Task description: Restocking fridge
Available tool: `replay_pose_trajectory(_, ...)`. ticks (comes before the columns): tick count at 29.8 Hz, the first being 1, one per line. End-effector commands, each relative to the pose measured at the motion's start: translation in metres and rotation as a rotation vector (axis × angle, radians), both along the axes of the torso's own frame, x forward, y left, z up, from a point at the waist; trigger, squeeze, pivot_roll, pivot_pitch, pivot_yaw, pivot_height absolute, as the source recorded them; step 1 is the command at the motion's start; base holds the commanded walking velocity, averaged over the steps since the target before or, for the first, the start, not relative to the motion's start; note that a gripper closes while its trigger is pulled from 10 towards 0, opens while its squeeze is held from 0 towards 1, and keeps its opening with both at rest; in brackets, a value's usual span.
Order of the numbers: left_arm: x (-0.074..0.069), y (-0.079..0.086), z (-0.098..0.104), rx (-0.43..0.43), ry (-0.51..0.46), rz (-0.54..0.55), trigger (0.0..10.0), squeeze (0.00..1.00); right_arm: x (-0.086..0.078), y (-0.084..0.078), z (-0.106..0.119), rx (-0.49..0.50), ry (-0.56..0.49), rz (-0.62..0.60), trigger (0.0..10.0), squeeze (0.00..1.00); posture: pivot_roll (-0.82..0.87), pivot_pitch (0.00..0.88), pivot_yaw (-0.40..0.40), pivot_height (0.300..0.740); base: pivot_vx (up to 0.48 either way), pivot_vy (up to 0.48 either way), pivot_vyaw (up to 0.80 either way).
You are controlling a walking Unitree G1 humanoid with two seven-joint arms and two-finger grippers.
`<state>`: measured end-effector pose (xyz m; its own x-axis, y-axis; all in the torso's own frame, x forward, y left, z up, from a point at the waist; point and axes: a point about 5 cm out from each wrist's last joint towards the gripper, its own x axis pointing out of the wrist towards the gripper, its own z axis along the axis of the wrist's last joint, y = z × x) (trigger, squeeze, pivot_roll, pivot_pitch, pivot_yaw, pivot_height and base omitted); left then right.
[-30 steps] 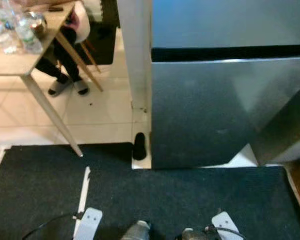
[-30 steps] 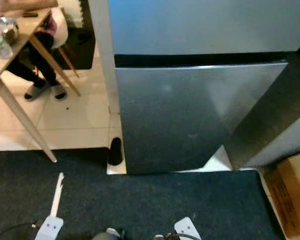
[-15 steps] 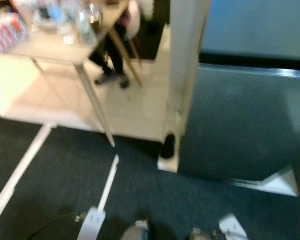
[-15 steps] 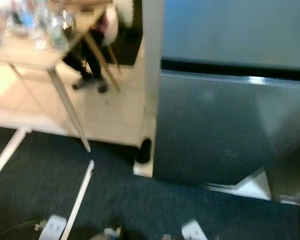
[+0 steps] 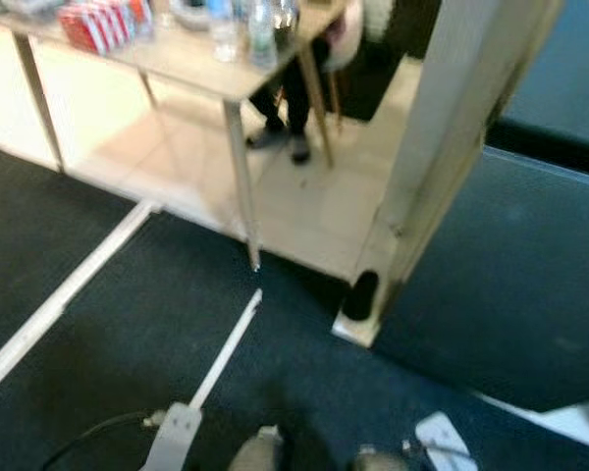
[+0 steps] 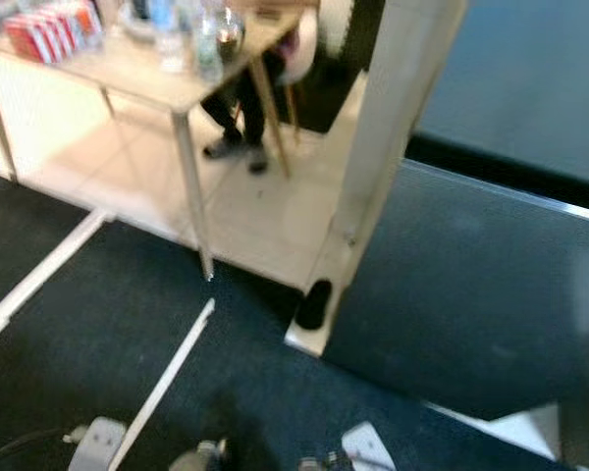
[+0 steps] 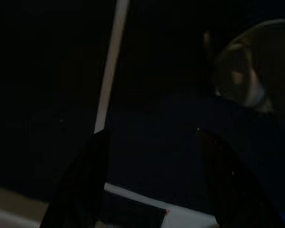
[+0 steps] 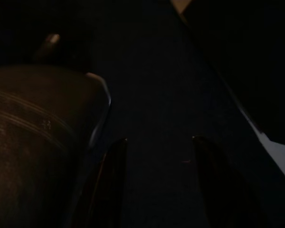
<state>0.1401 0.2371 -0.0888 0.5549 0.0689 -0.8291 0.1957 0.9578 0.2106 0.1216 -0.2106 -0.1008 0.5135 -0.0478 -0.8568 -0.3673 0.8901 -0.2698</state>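
Hanging but moving, left gripper (image 7: pixel 149 183) fingers apart | right gripper (image 8: pixel 156 185) fingers apart | fridge (image 6: pixel 491 285) far right, well apart from both

Blurred head views — dark wrist views

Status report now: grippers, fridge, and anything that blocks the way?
Left gripper and right gripper open, empty, hanging low. Fridge shut, ahead right. Table with bottles ahead left; a seated person's legs behind it.
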Motion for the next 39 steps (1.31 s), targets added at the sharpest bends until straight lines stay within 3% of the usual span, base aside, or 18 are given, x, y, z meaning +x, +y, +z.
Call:
replay_pose_trajectory(1,-0.0137,0.0003,-0.0052,-0.002,0.048,0.014,10.0,0.00,-0.0108,0.0014,-0.0036,0.005,0.034,-0.001,10.0,0.00,-0.05,0.214,-0.012,0.740,0.000,0.000,0.80)
replay_pose_trajectory(39,-0.0179,-0.0007,-0.0075,0.000,0.067,0.037,10.0,0.00,-0.0096,0.0005,-0.0031,0.004,0.031,0.001,10.0,0.00,-0.06,0.208,-0.018,0.740,0.000,0.000,0.80)
